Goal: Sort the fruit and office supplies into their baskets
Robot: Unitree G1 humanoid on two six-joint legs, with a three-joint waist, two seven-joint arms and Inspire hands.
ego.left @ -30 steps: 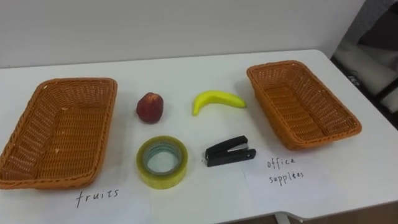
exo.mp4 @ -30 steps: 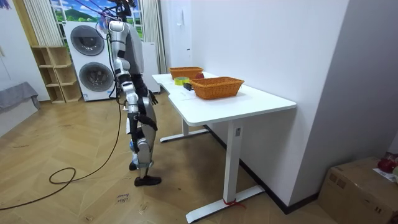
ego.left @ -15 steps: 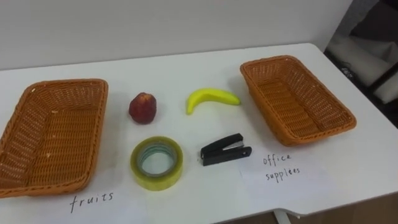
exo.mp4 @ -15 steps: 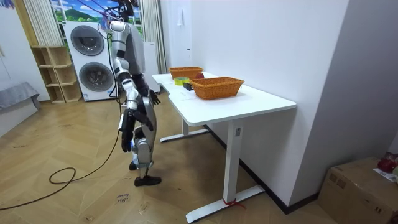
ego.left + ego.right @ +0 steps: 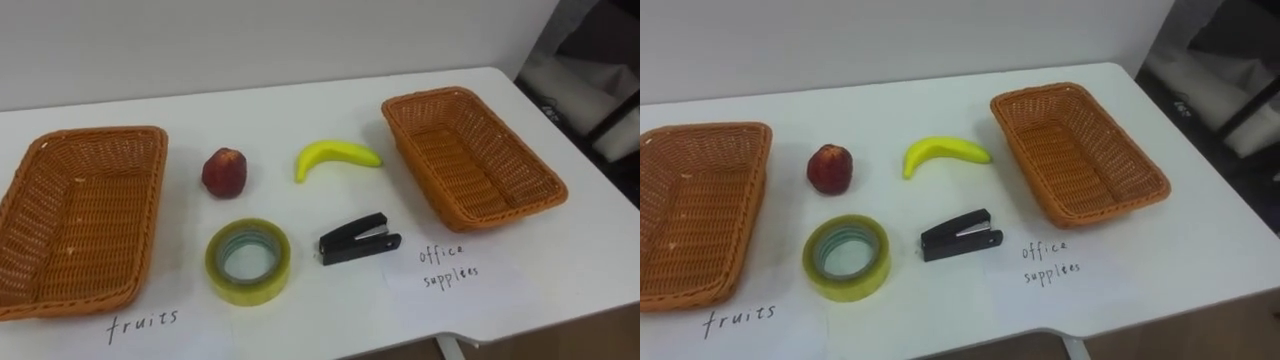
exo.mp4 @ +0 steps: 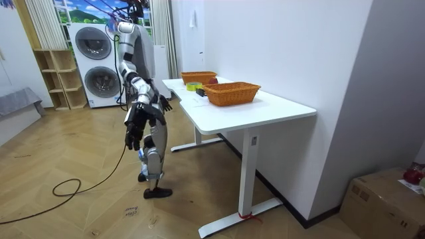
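On the white table (image 5: 300,110), a red apple (image 5: 223,172) and a yellow banana (image 5: 335,157) lie in the middle. In front of them are a roll of yellowish tape (image 5: 250,290) and a black stapler (image 5: 358,238). One empty wicker basket (image 5: 90,135) stands at the left above a handwritten fruits label (image 5: 143,323). The other wicker basket (image 5: 545,185) stands empty at the right by an office supplies label (image 5: 447,262). In the room view I stand at the table's long side. My right hand (image 6: 133,129) hangs open, raised off my thigh, and my left hand (image 6: 163,103) is open below the table edge.
The table's front edge runs just below the two paper labels. The wall lies right behind the table. In the room view, washing machines (image 6: 99,73) and a shelf (image 6: 56,79) stand behind me on a wood floor.
My right arm has swung up and out to the side from beside my leg. The eye view has shifted a little, so everything on the table sits slightly further left.
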